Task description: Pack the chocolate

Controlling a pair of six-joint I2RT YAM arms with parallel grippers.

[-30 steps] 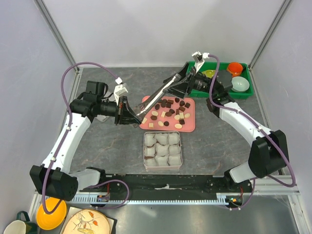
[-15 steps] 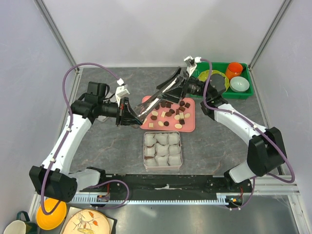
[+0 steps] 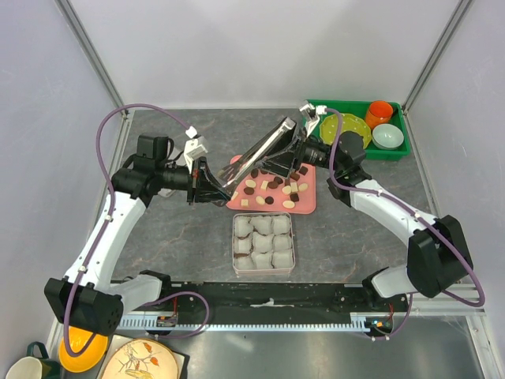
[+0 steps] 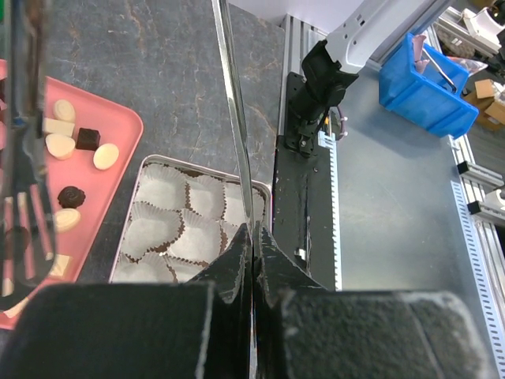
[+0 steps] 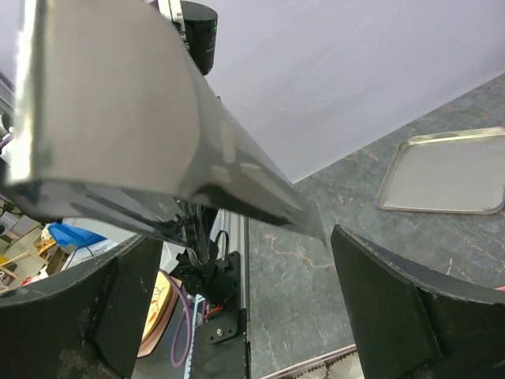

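Dark brown and cream-white chocolate pieces (image 3: 272, 183) lie loose on a pink tray (image 3: 309, 202). A metal tin (image 3: 233, 237) in front of it holds several white paper cups. My left gripper (image 3: 211, 185) is shut on the low end of one arm of shiny metal tongs (image 3: 256, 150), which slant up and to the right above the tray. In the left wrist view the gripper (image 4: 254, 229) pinches the tongs' arm edge-on, with the tin (image 4: 150, 162), the tray (image 4: 118, 118) and a chocolate (image 4: 87, 138) below. My right gripper (image 3: 286, 160) is open by the tongs' upper end. In the right wrist view it (image 5: 243, 233) stands wide open below the tongs (image 5: 118, 103).
A green bin (image 3: 398, 148) at the back right holds a yellow-green plate (image 3: 335, 126), an orange cup (image 3: 379, 112) and a pale bowl (image 3: 387, 136). Off the table's front left are a yellow bowl (image 3: 83, 345), a patterned plate (image 3: 142, 359) and a mug (image 3: 24, 369).
My right gripper has moved from beside the green bin toward the front and left, down to the tongs' upper end. The left gripper and the tongs have stayed almost still.
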